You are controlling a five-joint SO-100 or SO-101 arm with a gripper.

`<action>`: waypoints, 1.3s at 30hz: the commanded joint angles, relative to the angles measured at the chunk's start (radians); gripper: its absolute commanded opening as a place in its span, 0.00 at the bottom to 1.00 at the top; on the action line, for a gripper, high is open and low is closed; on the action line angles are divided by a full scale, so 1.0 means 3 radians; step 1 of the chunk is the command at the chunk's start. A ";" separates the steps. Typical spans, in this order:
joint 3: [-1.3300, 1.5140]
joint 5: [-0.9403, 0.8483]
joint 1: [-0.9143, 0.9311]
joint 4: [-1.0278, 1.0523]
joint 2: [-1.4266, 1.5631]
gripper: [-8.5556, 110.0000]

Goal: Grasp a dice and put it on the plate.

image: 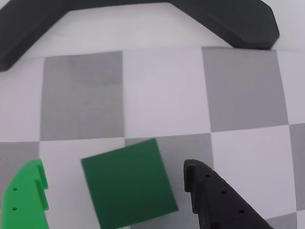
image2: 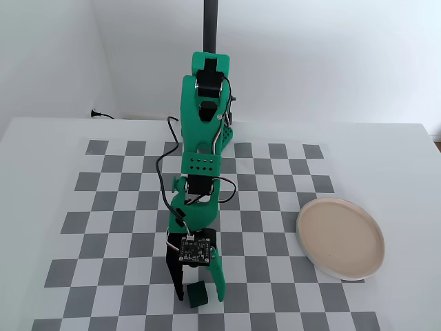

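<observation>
End effector [image: 114, 191] is open and straddling the dice [image: 128, 183], which sits on the table [image2: 400, 158] near the front edge. I'd square up with the slightly rotated cube before closing. The plate [image2: 340, 238] is off to the right in the fixed view.

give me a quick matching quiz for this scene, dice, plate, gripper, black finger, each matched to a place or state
Things:
1. dice
2. plate
3. gripper
4. black finger

Places or states:
A. empty, at the right of the fixed view
B. open, straddling the cube
C. between the two fingers, on the checkerboard
D. right of the cube in the wrist view

Pairs: 1-C, 2-A, 3-B, 4-D
</observation>
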 commanded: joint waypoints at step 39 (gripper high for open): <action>-0.0302 0.0445 -0.0629 0.0532 0.1012 0.04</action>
